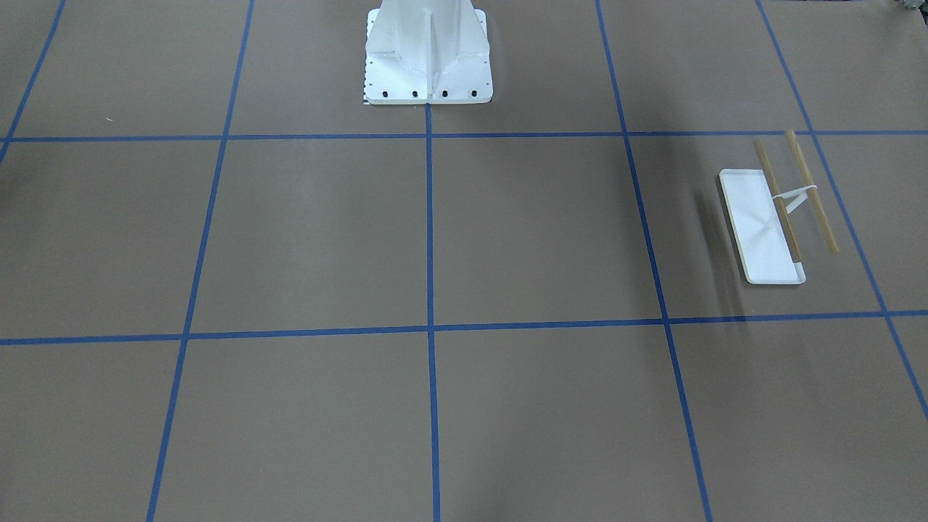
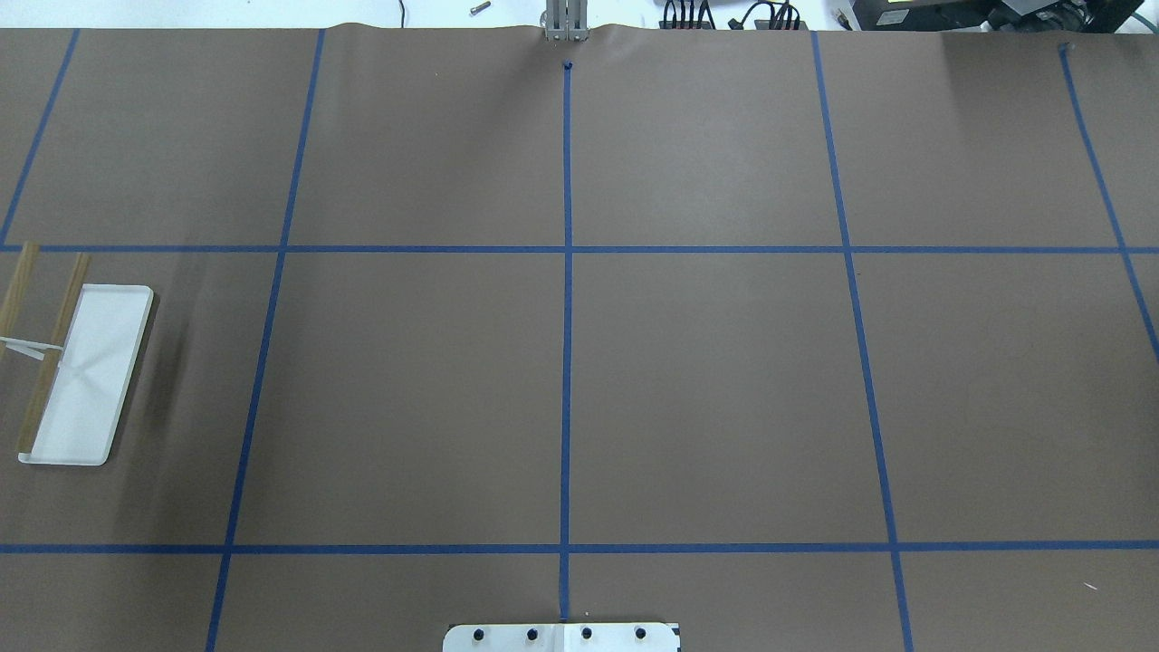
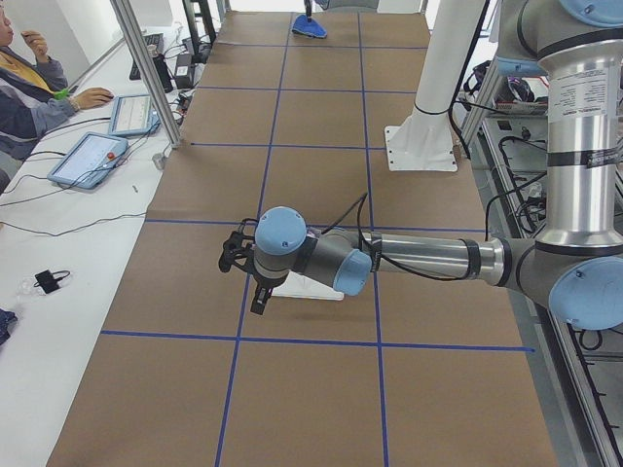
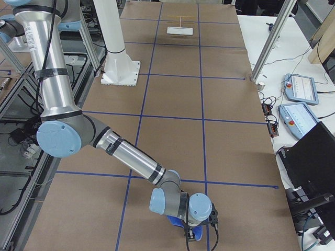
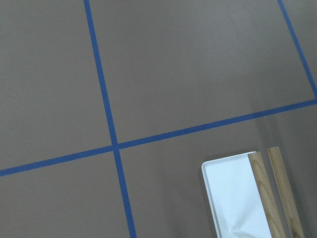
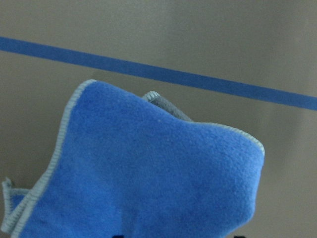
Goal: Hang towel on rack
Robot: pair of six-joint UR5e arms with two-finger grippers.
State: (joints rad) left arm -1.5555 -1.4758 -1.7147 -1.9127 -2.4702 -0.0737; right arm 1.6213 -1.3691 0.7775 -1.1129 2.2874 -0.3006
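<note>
The rack has a white tray base point(image 1: 761, 232) and two light-wood rods point(image 1: 812, 192). It stands at the table's left end point(image 2: 90, 380) and its rods are bare. The left wrist view shows its tray corner point(image 5: 233, 198) below. My left gripper point(image 3: 260, 297) hovers by the rack point(image 3: 311, 287); it is open. The bright-blue towel point(image 6: 148, 173) fills the right wrist view. It sits at the table's right end under my right gripper point(image 4: 190, 236), partly hidden point(image 4: 177, 221). That gripper does not hold it yet.
The white robot pedestal point(image 1: 428, 58) is bolted at the table's middle on the robot's side. Blue tape lines point(image 2: 567, 272) divide the brown table. An operator point(image 3: 29, 88) sits at a white side table with tablets point(image 3: 92, 156) along the far edge.
</note>
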